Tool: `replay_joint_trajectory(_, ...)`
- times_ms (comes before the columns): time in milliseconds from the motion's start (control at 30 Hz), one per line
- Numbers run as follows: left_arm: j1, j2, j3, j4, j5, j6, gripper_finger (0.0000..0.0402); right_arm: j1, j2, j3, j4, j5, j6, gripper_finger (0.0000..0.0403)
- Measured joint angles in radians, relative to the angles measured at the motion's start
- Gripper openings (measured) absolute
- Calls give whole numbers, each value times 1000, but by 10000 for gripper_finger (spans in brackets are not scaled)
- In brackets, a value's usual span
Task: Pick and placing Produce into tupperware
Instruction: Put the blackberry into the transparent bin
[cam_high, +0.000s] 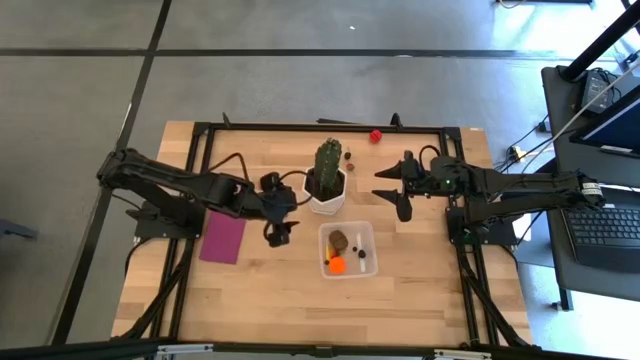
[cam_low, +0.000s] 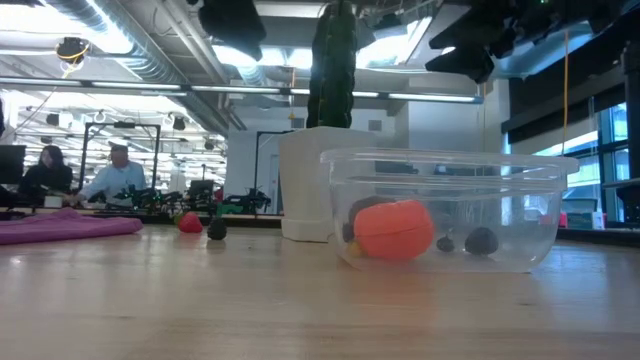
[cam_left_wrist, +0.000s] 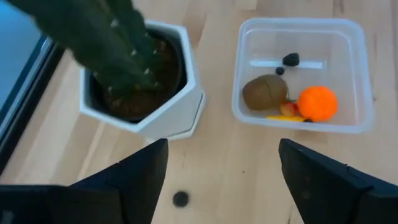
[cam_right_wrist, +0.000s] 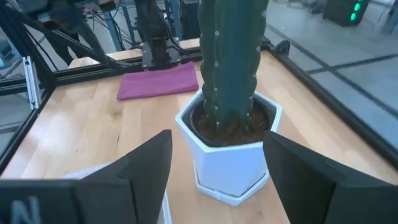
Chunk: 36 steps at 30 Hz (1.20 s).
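I take the white cactus pot (cam_high: 326, 193) as my landmark. The tupperware (cam_high: 347, 250) sits on the table (cam_high: 260, 290) just in front of the pot, on the side nearer the table's front edge, and it already holds part of the load: an orange piece (cam_high: 337, 265), a brown piece (cam_high: 339, 240), a small dark piece (cam_left_wrist: 290, 59) and what look like a couple of smaller bits I cannot sort out. So I judge the job partly done.

What is left, as far as I can see: a red piece (cam_high: 375, 136) lying behind the pot near the far edge of the table, and one or two tiny dark pieces (cam_high: 348, 156) just behind the pot. The left wrist view also shows a small dark piece (cam_left_wrist: 180, 199) on the table beside the pot, close under that arm.

My left gripper (cam_high: 279, 213) hangs beside the pot, on the side toward the magenta cloth (cam_high: 223, 238), its fingers spread wide and holding nothing. My right gripper (cam_high: 397, 189) hovers on the opposite side of the pot, also spread open and empty, facing the pot.

I judge the next pick is the loose piece beside the pot, under my left gripper, and the cactus (cam_high: 327, 160) crowds that reach.
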Motion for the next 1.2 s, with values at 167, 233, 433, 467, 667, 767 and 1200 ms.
replay_joint_trajectory(167,15,-9,-11,-87,-34,-39,297,0,0,0,19,2,-30,253)
replay_joint_trajectory(233,28,-21,-44,-71,-41,-40,297,-3,0,0,24,2,-32,253)
replay_joint_trajectory(433,68,-126,-280,143,8,-32,297,-11,0,0,32,17,-36,253)
replay_joint_trajectory(467,75,-149,-334,186,20,-32,297,-10,0,0,39,22,-41,253)
replay_joint_trajectory(667,124,-227,-614,497,46,-14,297,-14,1,0,63,40,-45,253)
replay_joint_trajectory(767,142,-215,-729,633,69,-13,297,-16,1,0,72,40,-53,253)
replay_joint_trajectory(1200,205,-127,-955,1100,106,-20,297,-17,1,0,85,130,-61,253)
